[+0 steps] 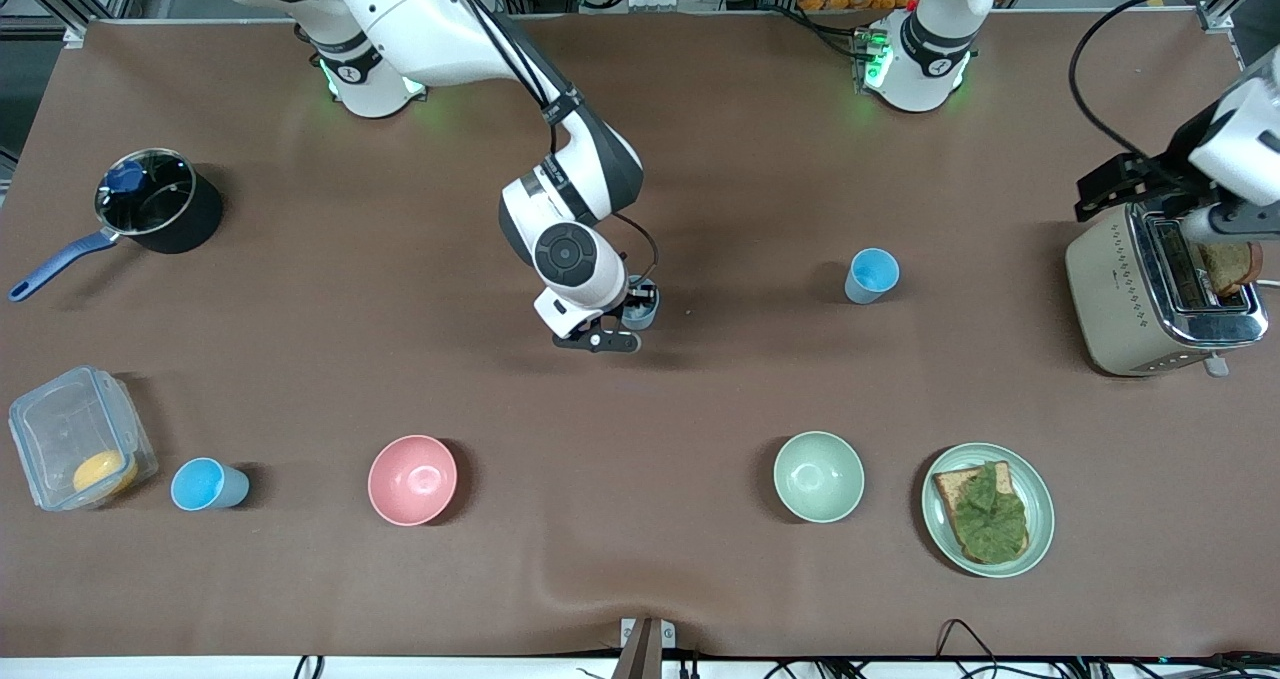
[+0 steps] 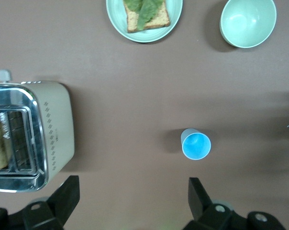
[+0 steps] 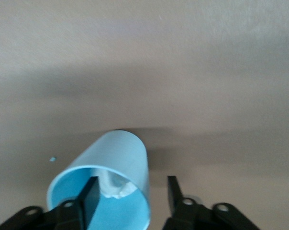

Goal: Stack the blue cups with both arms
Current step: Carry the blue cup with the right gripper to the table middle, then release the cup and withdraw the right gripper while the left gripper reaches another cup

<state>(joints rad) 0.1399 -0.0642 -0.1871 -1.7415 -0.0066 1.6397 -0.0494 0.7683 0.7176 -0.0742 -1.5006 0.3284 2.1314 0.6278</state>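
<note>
Three blue cups stand upright on the brown table. One blue cup with a whitish patch inside is at the middle; in the right wrist view one finger of my right gripper is inside it and the other outside, jaws open astride the wall. A second blue cup stands toward the left arm's end. A third blue cup stands near the front camera at the right arm's end. My left gripper hangs open and empty, high beside the toaster.
A toaster holds a toast slice. A plate carries toast with lettuce. A pale green bowl, a pink bowl, a clear container and a black pot also stand on the table.
</note>
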